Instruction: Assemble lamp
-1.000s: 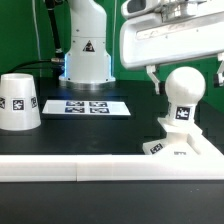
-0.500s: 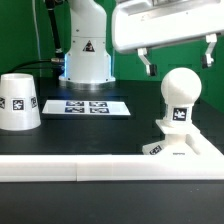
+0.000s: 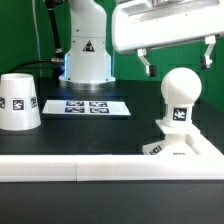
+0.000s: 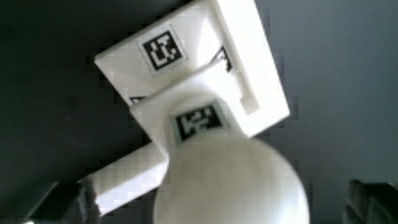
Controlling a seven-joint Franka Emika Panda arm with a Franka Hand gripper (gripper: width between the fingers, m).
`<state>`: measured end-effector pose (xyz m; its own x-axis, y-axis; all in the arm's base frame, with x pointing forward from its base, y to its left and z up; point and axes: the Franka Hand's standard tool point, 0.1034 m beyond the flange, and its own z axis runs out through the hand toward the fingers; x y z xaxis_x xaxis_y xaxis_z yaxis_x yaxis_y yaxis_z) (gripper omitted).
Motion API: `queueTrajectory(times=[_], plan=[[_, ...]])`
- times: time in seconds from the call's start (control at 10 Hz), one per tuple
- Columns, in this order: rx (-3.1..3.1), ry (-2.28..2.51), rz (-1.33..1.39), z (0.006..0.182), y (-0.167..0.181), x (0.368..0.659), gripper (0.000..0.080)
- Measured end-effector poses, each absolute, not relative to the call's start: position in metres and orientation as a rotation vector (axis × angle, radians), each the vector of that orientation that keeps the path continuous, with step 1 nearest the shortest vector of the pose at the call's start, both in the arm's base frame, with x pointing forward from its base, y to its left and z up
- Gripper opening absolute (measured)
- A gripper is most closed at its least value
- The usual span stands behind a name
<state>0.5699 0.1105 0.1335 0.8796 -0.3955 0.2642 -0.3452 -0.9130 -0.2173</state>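
The ball-headed bulb stands upright on the flat square base at the exterior view's right. The truncated-cone shade stands on the table at the exterior view's left. My gripper hangs open just above the bulb's ball head, its fingers spread to either side and touching nothing. In the wrist view the bulb fills the middle and the base lies beyond it; the fingers show only as dark shapes at the edges.
The marker board lies flat mid-table in front of the arm's white pedestal. A long white border rail runs along the front edge of the table.
My gripper has risen from around the bulb's head to above it between the earliest frame and half a second ago. Nothing but my gripper has moved since. The bulb stays on the base.
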Motion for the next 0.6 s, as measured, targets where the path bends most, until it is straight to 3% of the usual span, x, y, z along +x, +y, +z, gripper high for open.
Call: queueTrajectory(times=[0.3, 0.6], plan=[[-2.956, 0.430, -0.446, 0.124, 0.083, 0.530, 0.0699], [-2.991, 0.448, -0.475, 0.111, 0.032, 0.516, 0.0699]])
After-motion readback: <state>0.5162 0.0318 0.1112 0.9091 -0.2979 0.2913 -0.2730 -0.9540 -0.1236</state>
